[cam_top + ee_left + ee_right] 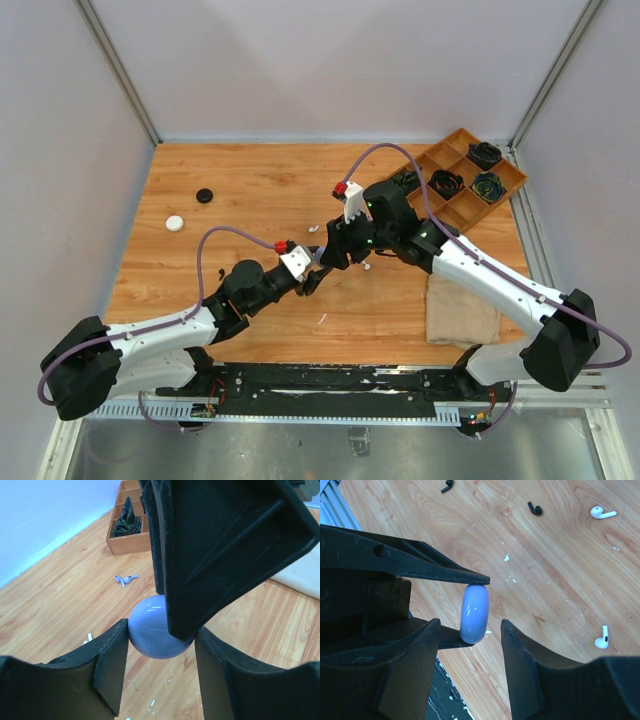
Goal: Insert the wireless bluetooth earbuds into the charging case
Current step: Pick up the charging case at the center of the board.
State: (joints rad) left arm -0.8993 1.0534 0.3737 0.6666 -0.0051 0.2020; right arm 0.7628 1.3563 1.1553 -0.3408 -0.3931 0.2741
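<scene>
The two arms are meeting over the middle of the wooden table (250, 170). The left gripper (161, 631) is pinching a lavender charging case (475, 605) across its narrow edges, one finger (445, 570) pressing on each side, and it is holding the case on edge above the wood. The case is showing as a smooth rounded pill, with nothing sitting in it that I can see.

The right gripper (470, 623) is reaching in from the other side with its jaws partly spread, straddling the case. In its own wrist view, bare wood is showing between the case and the finger (520, 660) on the right of the picture, so it is not gripping.

The earbuds are all lying loose on the table, apart from the case. Two lavender earbuds (126, 579) are lying together between the grippers and the wooden compartment tray (448, 158). Two white earbuds (602, 513) are lying well apart from each other, the second one (602, 639) nearer the right gripper, and two black earbuds (535, 508) are lying further out, the other (447, 486) at the edge of the view.

The tray is sitting at the far right corner with dark bundles in several of its compartments. A black disc (205, 195) and a white disc (175, 223) are lying on the left part of the table, and a folded beige cloth (460, 312) is lying under the right arm.
</scene>
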